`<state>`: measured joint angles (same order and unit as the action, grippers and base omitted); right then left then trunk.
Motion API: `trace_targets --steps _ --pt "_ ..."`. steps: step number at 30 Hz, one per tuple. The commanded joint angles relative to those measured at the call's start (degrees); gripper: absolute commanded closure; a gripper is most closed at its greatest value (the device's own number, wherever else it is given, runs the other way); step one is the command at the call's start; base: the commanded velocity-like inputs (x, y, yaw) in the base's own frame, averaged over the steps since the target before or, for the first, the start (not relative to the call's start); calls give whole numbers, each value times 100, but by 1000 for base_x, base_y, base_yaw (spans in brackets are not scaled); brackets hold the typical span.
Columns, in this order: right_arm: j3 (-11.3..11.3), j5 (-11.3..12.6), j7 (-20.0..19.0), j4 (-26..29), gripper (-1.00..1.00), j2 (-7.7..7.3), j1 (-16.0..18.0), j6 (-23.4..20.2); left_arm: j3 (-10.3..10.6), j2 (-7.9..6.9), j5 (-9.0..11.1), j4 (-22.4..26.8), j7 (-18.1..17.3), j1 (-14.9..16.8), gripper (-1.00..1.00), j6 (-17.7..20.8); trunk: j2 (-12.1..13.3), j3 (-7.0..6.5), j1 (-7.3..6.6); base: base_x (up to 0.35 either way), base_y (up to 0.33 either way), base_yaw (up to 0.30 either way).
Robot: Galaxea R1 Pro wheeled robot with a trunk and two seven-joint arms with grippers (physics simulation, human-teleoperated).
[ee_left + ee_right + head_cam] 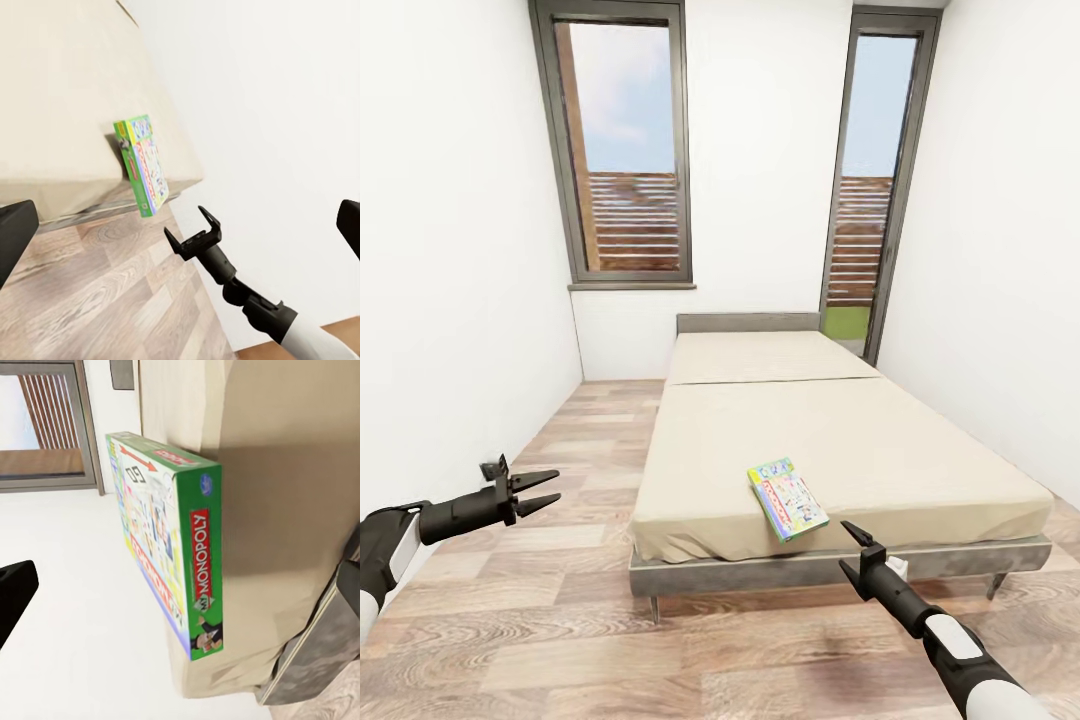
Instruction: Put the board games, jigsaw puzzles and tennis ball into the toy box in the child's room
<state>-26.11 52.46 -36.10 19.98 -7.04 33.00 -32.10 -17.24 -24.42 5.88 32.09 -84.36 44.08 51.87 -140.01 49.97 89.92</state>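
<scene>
White-walled room: one game (787, 498) lies on the bed (920, 450) near its foot (Monopoly), ungrasped; right gripper (857, 551) beside it and left gripper (538, 492) both gape wide, empty.

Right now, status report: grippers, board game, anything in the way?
Left gripper open, empty, off the bed's left side. Right gripper open, just short of the Monopoly box at the mattress's near edge. Nothing between them.

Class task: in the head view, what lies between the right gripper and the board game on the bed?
Only bare mattress: the game lies near the bed's front edge, and the right gripper hovers just past that edge with open jaws, nothing between them.
</scene>
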Motion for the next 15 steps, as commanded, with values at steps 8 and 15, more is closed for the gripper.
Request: trace_targets --steps 8,15 --pt "-25 13 -2 -3 -100 1 4 -42 -82 -1 1 -1 -13 -4 -100 68 -2 6 -1 110 71 0" --pt "-19 4 -2 -3 -100 1 4 -42 -135 -1 1 -1 -10 -5 -100 64 -2 6 -1 27 18 0"
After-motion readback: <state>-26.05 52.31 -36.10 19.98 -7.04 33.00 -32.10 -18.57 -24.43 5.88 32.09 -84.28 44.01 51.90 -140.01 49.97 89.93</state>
